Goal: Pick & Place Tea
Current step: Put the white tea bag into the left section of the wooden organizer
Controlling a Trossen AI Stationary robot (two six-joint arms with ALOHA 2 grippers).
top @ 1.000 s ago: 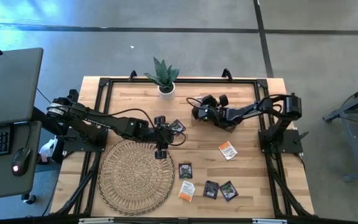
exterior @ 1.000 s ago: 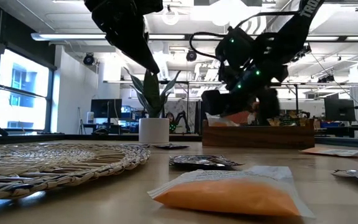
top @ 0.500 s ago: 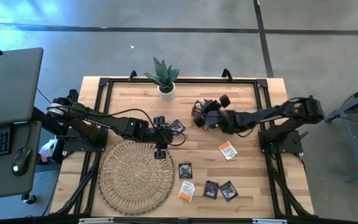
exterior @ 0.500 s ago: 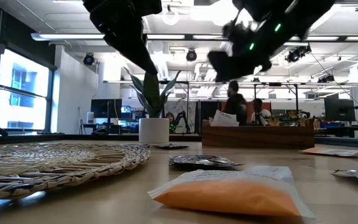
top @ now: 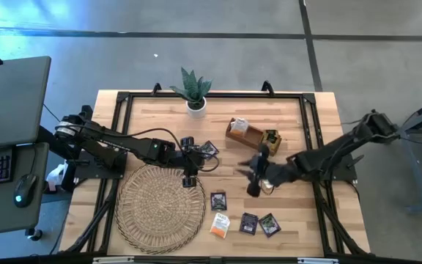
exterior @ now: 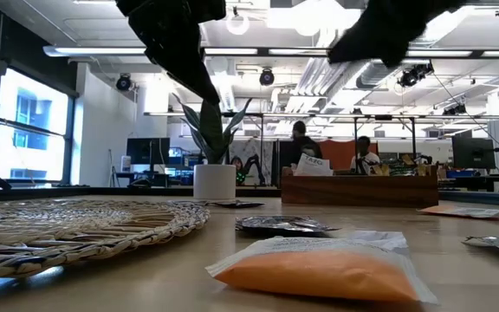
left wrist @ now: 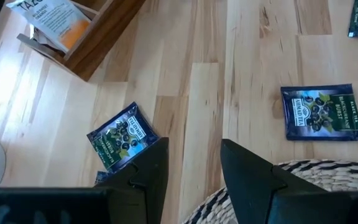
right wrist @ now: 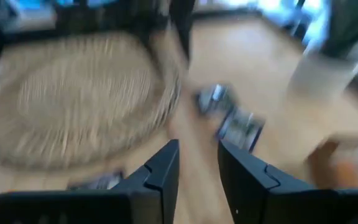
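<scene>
The tea sachets [top: 249, 222] lie flat on the desk [top: 299, 117], a loose cluster near the front edge beside the woven mat [top: 160, 209], one dark sachet [left wrist: 122, 137] just past the left claw, one orange sachet [exterior: 323, 270] closest to the low camera, and at least one white-and-orange one already standing in the wooden tray [top: 251, 134] toward the back; we judge them very light, thin and limp, with slick foil faces, so a pinch from above would likely slide; better, we think, to nip an edge or corner where a sachet lifts off the wood, and gently, since the paper can crease or tear; the puffed orange one offers the easiest bite; the left claw [left wrist: 191, 168] hangs at the rim of the mat, fingers moderately parted and holding nothing, its arm stretched low across from the left side; the right claw [right wrist: 197, 168] is over the middle of the desk between tray and cluster, its arm reaching in from the right, fingers a narrow gap apart and empty, pointed toward the mat and the dark sachets near it.
</scene>
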